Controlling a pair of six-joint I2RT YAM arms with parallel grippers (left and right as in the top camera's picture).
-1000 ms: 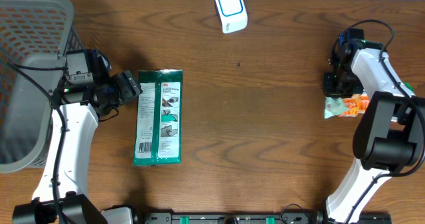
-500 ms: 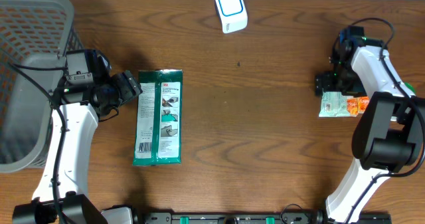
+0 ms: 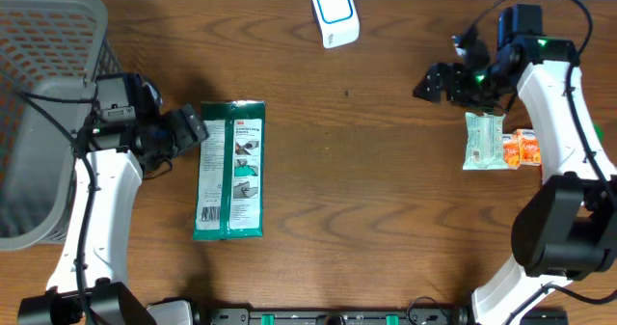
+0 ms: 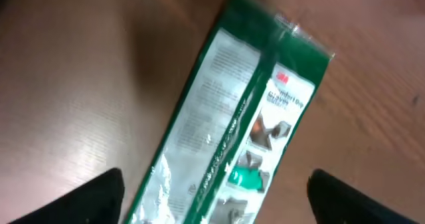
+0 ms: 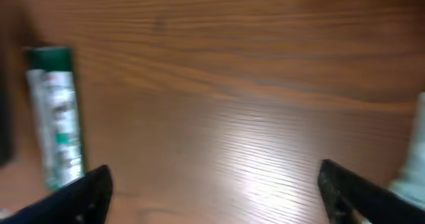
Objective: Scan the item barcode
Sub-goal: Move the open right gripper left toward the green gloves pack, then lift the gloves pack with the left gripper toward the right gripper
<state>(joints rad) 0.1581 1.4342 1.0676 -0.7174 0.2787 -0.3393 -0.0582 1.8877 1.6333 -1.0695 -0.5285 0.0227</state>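
Right fingers (image 5: 83,194) dropped the snack packet (image 3: 485,140) and swung up-left; I saw them open. Left fingers (image 4: 93,201) were open beside the green pack (image 3: 229,169).

mock shop checkout: scanner (image 3: 335,13), basket (image 3: 58,31), green pkt (image 3: 229,171), wood tbl (image 3: 386,200)

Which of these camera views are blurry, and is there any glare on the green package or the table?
Overhead: sharp and evenly lit, with the green package crisp and a soft shadow beside the basket. Left wrist: the package is soft, its print unreadable, with a faint sheen along its centre seam. Right wrist: heavily smeared, with a bright sheen on the table.
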